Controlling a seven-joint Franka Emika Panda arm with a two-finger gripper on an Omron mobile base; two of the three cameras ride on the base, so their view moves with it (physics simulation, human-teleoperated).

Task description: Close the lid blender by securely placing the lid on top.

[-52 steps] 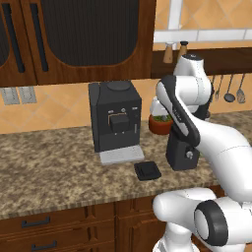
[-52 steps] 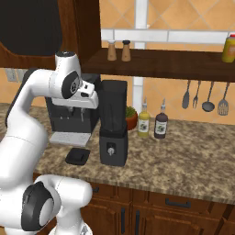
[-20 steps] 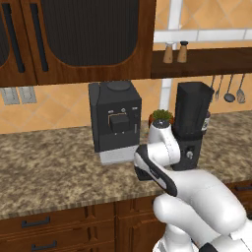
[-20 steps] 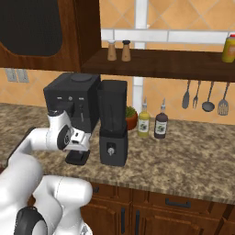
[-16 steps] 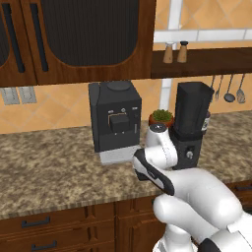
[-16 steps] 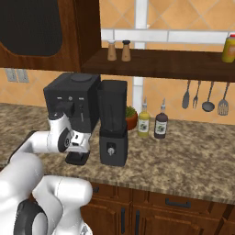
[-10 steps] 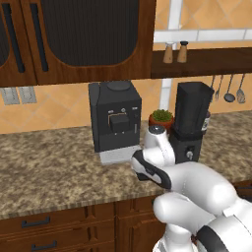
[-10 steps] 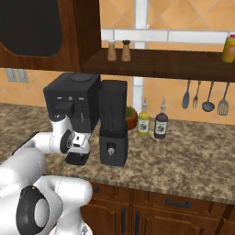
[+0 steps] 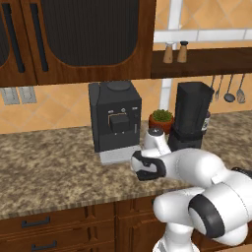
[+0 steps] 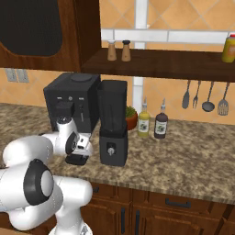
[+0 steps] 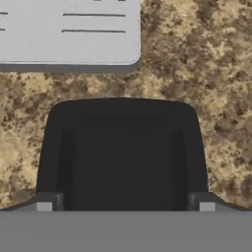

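Note:
The lid (image 11: pixel 123 152), a flat black rounded-square cap with a raised rim, lies on the speckled counter right under my hand. My gripper (image 11: pixel 125 205) is open, one fingertip (image 11: pixel 45 204) at the lid's left side and the other at its right side, not closed in on it. In the base views the gripper (image 9: pixel 144 170) (image 10: pixel 77 158) hangs low over the counter in front of the coffee machine and hides most of the lid. The blender (image 9: pixel 191 117) (image 10: pixel 113 125) stands open-topped to the right of the hand, a dark tapered jar on a base with a round knob.
The boxy black coffee machine (image 9: pixel 115 115) (image 10: pixel 72 102) stands behind the hand, its light grey drip tray (image 11: pixel 69 32) just beyond the lid. A potted plant (image 9: pixel 161 119) and two bottles (image 10: pixel 143 121) sit near the wall. A shelf (image 10: pixel 160 59) overhangs the blender.
The arm has swung down from high in front of the coffee machine to the counter. Over the last second the hand sank slightly lower onto the lid; the lid and blender have not moved.

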